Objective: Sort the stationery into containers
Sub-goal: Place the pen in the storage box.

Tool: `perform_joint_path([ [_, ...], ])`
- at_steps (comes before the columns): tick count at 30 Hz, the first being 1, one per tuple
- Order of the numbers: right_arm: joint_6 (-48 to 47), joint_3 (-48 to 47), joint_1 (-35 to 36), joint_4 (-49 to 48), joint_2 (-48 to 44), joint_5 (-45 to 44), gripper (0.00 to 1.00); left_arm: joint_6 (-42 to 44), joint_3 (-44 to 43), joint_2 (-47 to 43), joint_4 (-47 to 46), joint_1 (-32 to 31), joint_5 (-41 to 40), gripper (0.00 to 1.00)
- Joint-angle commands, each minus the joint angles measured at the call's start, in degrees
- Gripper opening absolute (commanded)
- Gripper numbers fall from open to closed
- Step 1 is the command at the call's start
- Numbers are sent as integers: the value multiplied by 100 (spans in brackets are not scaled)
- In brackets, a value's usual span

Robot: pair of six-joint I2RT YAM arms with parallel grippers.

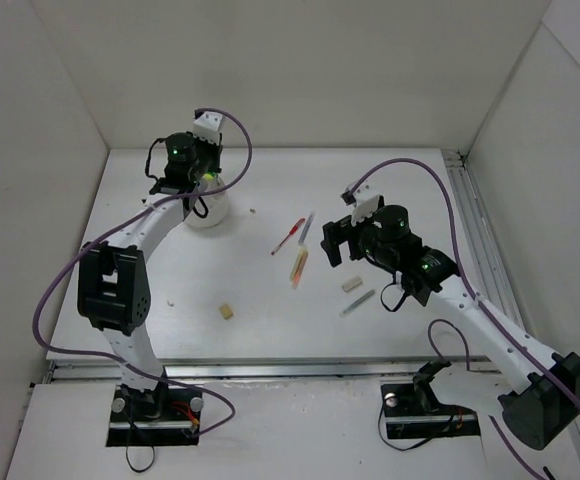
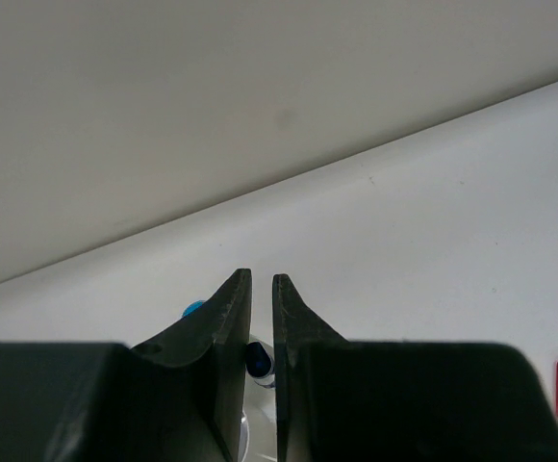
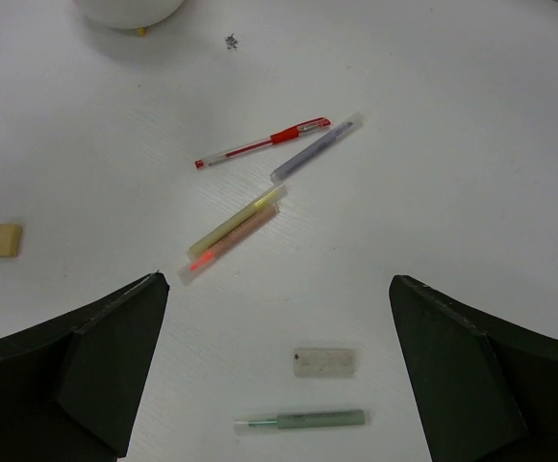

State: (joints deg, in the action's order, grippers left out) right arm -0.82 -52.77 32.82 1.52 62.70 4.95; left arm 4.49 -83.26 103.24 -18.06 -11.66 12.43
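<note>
Red pen [image 3: 265, 144], grey pen [image 3: 316, 149] and white eraser [image 3: 325, 361] lie loose on the surface [image 1: 270, 330] to the right of the bowl [image 1: 215, 212]. The left tool [image 2: 262, 281] hangs over the bowl, pressed together. The right tool [image 3: 274, 284] is spread wide above the pens.

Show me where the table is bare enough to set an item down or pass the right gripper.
Bare: the far strip behind the thin red pen, right of the round white bowl; also the stretch between the beige eraser and the yellow and orange sticks. Crowded: near the open right gripper, where a white eraser and grey-green pen lie.
</note>
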Motion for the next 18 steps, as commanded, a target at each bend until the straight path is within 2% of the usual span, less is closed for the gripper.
perform_joint_path([
  [1, 56, -49, -144, -284, 93, 278, 98, -10, -313, -24, -566, 50, 208, 0],
  [10, 284, -58, -381, -275, 278, 498, 98, 52, -410, 363, -541, 50, -65, 1],
  [11, 293, -66, -408, -275, 296, 498, 98, 8, -419, 372, -514, 50, -56, 5],
  [12, 310, -75, -399, -275, 304, 498, 98, -18, -419, 372, -488, 50, -21, 21],
  [13, 310, -93, -416, -275, 339, 498, 98, -27, -401, 363, -470, 50, 66, 27],
  [14, 337, -110, -408, -266, 383, 489, 98, -45, -410, 363, -444, 50, 93, 39],
  [17, 451, -242, -416, -214, 550, 481, 98, -80, -393, 258, -347, 50, 137, 42],
  [18, 529, -268, -399, -205, 646, 481, 98, -89, -366, 214, -303, 50, 137, 47],
])
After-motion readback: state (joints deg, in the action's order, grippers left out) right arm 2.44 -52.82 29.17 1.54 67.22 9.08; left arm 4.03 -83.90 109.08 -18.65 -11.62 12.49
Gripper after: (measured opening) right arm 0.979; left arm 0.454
